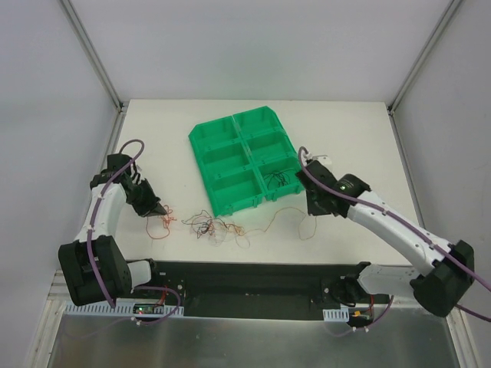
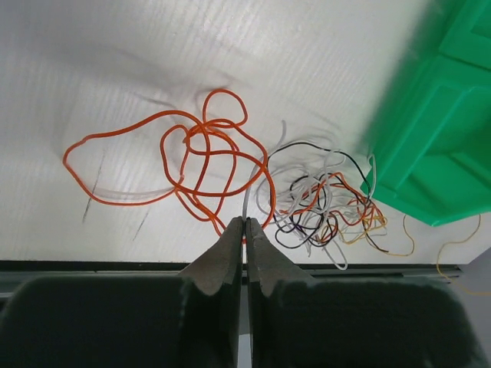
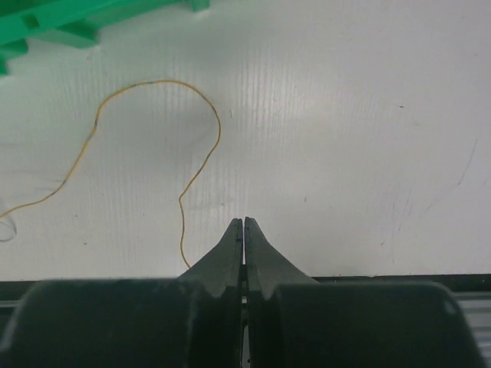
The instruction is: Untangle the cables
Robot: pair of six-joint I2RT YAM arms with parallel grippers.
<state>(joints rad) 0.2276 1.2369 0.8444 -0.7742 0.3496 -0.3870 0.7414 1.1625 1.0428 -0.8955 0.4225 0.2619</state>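
The cables [image 1: 211,225] lie in a loose tangle on the white table in front of the green tray [image 1: 201,139]. In the left wrist view an orange cable [image 2: 192,149] loops wide on the left. A knot of white, black, red and yellowish cables [image 2: 326,207] sits to its right. My left gripper [image 2: 245,221] is shut, and a thin white cable [image 2: 252,184] runs down into its tips. My right gripper [image 3: 243,222] is shut on a single yellowish cable above bare table. The cable [image 3: 192,176] curls just left of it and runs up into its fingers.
A few dark wires [image 1: 278,180] lie in the tray's near right compartment. The tray's corner [image 2: 430,153] stands close to the right of the knot. The table's front edge [image 1: 253,263] runs just in front of the cables.
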